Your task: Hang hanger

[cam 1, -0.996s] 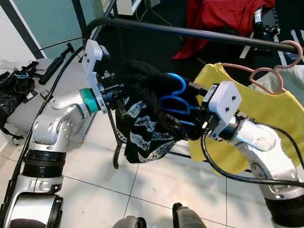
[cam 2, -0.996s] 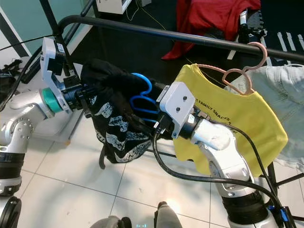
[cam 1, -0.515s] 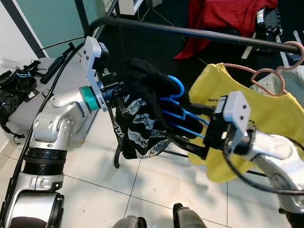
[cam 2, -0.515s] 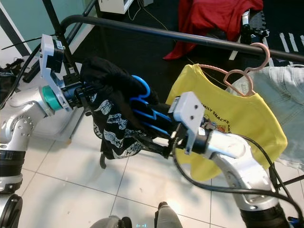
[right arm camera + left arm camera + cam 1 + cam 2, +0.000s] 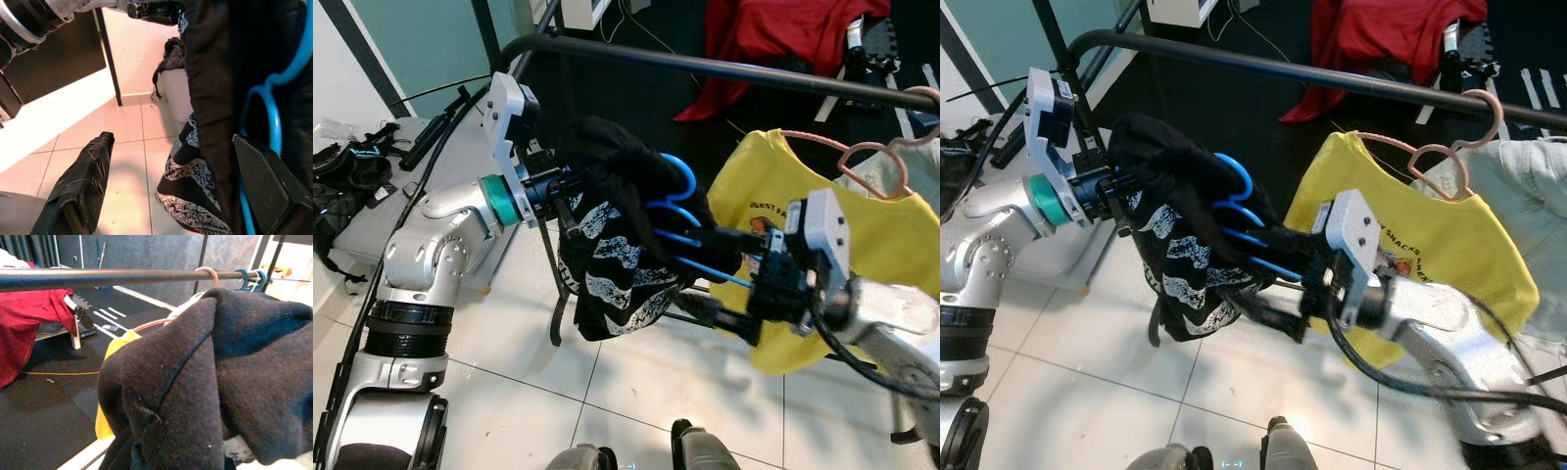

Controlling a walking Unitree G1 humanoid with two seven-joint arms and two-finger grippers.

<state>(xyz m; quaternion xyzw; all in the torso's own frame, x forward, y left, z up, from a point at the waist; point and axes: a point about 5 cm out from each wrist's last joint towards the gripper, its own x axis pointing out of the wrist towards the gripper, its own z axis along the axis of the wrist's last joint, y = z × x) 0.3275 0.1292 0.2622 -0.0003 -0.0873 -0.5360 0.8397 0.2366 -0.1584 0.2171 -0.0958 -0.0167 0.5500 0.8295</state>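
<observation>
1. The scene was a room with a pale tiled floor (image 5: 636, 392) in front and a dark mat behind, where a red cloth (image 5: 773, 39) lay draped over something.
2. A black clothes rail (image 5: 724, 67) ran across the upper part of the head views, with a grey case (image 5: 421, 186) standing beside its left end.
3. A yellow T-shirt (image 5: 862, 235) hung from the rail on a pink hanger (image 5: 876, 157), towards the robot's right.
4. A blue hanger (image 5: 675, 211) carried a black garment with white print (image 5: 612, 264). It sat below the rail and just left of the yellow shirt, its hook not on the bar.
5. The left gripper (image 5: 558, 188) reached in from the left at the shoulder of the black garment. Cloth covered its fingertips, so whether it was clenched or loose could not be told.
6. The right gripper (image 5: 181, 196) approached from the right with its two black fingers (image 5: 80, 186) spread apart. One lay against the blue hanger and the black cloth, the other out over the tiles with open space between them.
7. In the left wrist view the black garment bulked close below the rail.
</observation>
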